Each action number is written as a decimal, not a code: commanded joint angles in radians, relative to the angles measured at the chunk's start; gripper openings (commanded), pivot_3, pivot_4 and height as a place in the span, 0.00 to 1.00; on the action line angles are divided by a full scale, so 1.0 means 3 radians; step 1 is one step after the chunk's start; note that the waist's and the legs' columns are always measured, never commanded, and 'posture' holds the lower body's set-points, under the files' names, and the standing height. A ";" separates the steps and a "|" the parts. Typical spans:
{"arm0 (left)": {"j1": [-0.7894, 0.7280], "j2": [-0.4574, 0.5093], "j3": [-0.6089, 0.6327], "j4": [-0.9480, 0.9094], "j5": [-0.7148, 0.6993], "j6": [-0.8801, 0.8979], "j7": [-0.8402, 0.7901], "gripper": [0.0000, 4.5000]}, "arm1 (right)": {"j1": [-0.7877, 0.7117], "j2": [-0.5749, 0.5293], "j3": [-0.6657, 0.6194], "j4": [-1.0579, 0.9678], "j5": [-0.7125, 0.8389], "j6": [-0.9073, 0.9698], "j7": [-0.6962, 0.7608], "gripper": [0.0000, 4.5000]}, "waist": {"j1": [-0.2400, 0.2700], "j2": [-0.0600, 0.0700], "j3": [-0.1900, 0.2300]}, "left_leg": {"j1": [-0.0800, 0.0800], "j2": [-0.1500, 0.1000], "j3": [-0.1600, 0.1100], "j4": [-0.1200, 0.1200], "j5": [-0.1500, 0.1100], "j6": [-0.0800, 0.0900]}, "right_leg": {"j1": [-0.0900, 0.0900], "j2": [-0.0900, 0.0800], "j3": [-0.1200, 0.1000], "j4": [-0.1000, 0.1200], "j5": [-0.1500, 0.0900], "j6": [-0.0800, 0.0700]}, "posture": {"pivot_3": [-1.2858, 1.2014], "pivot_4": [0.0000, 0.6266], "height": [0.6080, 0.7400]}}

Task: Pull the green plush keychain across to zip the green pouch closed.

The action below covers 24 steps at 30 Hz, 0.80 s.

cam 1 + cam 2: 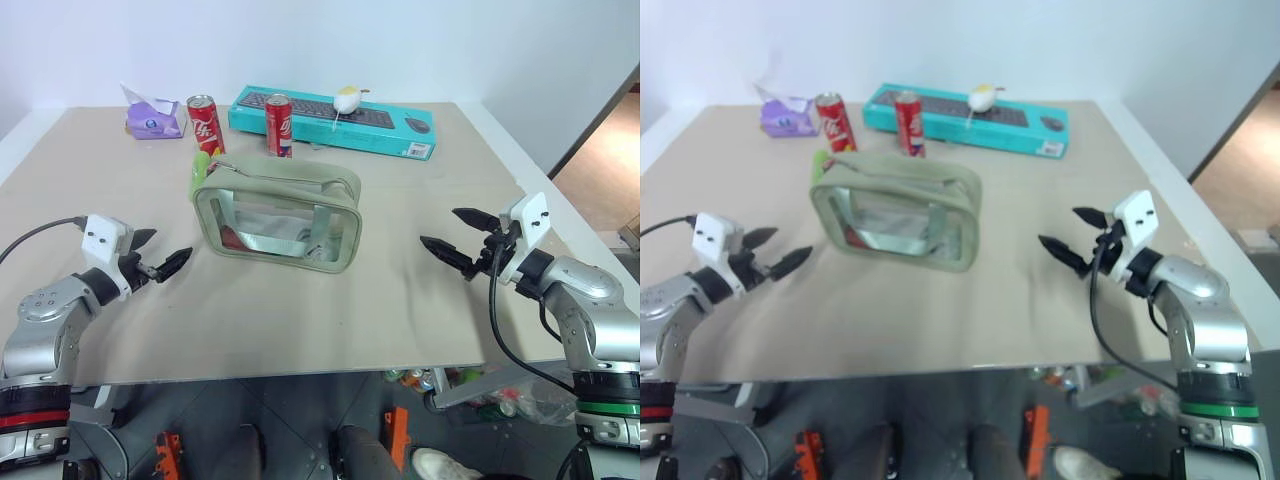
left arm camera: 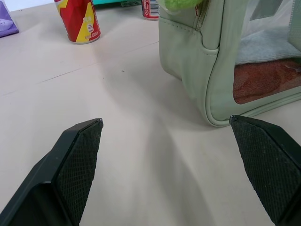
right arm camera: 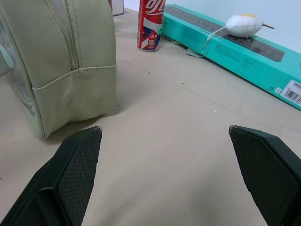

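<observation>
The boxy sage-green fabric pouch [image 1: 276,217] with clear window sides stands mid-table, and the lime-green plush keychain [image 1: 201,164] hangs at its far-left corner, beside a red soda can [image 1: 206,124]. Both the left gripper [image 1: 160,256] and the right gripper [image 1: 462,240] hover with fingers spread wide, well apart from the pouch. The light pouch would likely slide or tip if the keychain were pulled without bracing, and the fuzzy plush could slip free. The cans' white script looks like Coca-Cola lettering; the teal keyboard box [image 1: 335,120] shows small printed text and a barcode label.
</observation>
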<state>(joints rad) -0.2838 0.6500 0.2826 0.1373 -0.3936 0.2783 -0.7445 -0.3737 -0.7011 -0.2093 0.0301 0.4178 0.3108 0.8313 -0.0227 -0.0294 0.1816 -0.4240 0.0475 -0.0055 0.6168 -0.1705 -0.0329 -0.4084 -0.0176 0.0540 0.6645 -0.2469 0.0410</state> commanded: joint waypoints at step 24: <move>0.0051 0.0437 0.0103 -0.1289 -0.1174 0.0808 -0.0766 0.99 | -0.0182 -0.0101 -0.0035 -0.0087 0.0053 0.0068 0.0097 1.00 | -0.0003 0.0000 0.0001 | 0.0001 0.0002 0.0003 0.0000 0.0000 0.0000 | 0.0000 0.0001 0.0002 0.0000 -0.0001 -0.0001 | 0.52 0.24 1.00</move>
<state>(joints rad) -0.2486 0.7546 0.3101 -0.1896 -0.7035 0.4887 -0.9541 -0.4044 -0.7087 -0.1971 0.0293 0.4195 0.3304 0.8490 -0.0237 -0.0294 0.1817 -0.4237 0.0480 -0.0049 0.6169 -0.1705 -0.0330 -0.4085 -0.0172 0.0546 0.6645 -0.2473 0.0401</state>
